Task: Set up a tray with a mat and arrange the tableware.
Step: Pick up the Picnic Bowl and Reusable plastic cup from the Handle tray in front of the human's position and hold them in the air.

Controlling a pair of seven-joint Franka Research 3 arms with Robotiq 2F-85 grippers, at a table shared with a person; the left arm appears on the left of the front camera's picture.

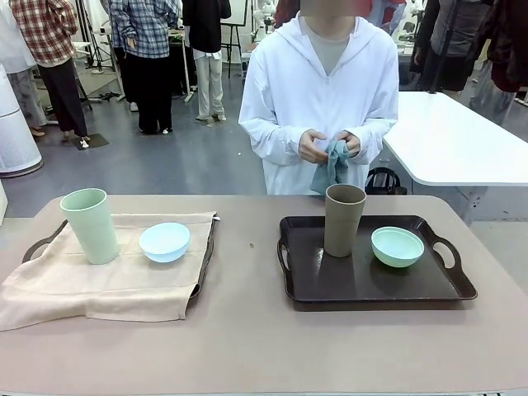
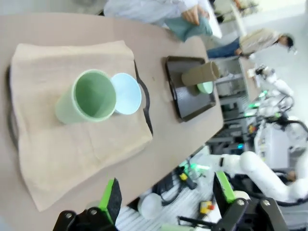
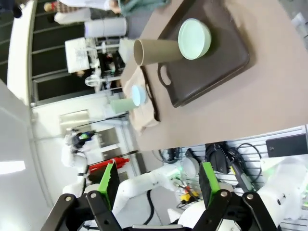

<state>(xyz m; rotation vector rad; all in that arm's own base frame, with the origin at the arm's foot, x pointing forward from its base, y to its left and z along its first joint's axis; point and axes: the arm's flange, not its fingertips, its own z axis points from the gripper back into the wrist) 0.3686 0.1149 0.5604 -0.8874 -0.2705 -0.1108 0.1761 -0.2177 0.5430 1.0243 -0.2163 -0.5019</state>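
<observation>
Awaiting teal mat (image 1: 332,169) held behind tray (image 1: 363,285): brown cup (image 1: 344,219), mint bowl (image 1: 397,246) inside; L claw (image 2: 167,192), R claw (image 3: 159,180) gaping, empty.

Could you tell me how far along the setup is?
Done: beige cloth mat covers the left tray, bearing the pale green cup and light blue bowl. In hand: the person's teal cloth. Remaining: the dark brown tray holding brown cup and mint-green bowl lacks one.

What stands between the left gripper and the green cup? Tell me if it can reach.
Probably yes. The left gripper is open and faces the green cup with nothing between them; only the blue bowl sits close beside it.
</observation>
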